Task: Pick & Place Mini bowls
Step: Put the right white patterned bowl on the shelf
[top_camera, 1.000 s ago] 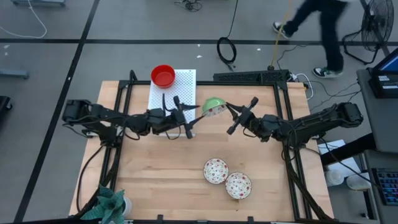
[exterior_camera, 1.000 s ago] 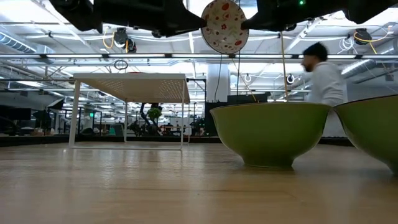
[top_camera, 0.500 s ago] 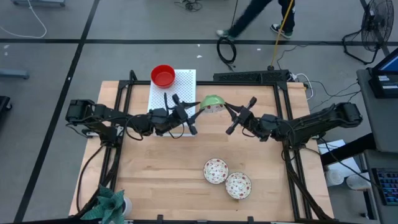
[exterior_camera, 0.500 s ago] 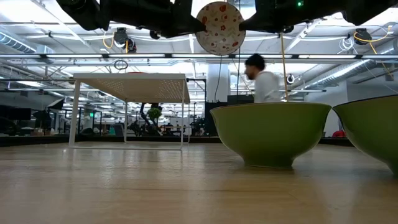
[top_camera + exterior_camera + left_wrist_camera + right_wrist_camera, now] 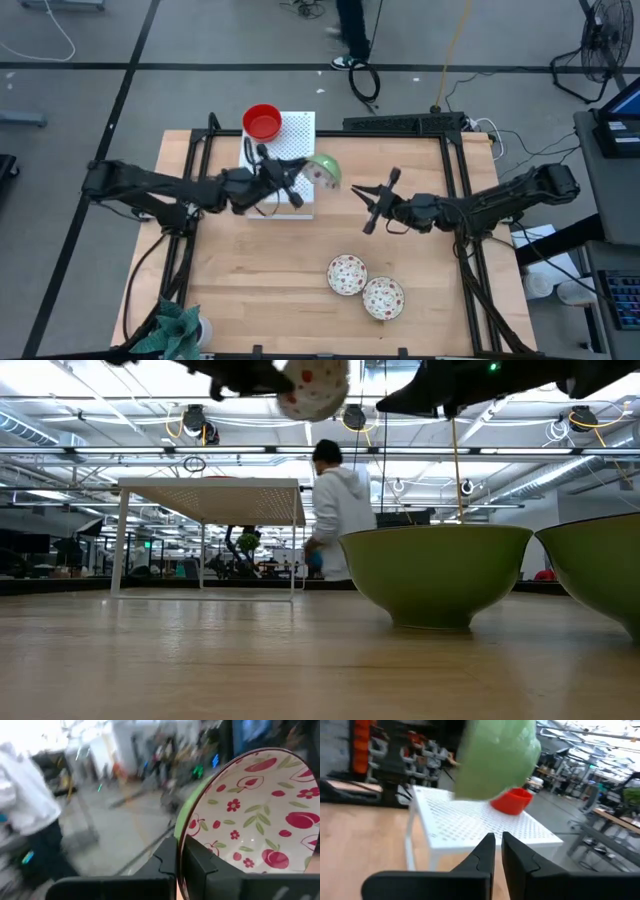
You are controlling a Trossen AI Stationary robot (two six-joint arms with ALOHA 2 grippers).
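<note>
Pinching the rim of a floral mini bowl [image 5: 325, 171], the left gripper [image 5: 300, 177] holds it tilted in the air above the white perforated board [image 5: 285, 150] at the table's [image 5: 250, 270] far edge. Just beside it, the right gripper [image 5: 368, 196] hangs empty, fingers nearly together. With so thin a rim grip, the bowl could slip and drop.

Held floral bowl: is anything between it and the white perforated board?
Nothing visible. The left end effector holds the floral bowl in the air at the white perforated board's edge; the only thing on the board is the red bowl, at its far corner.
</note>
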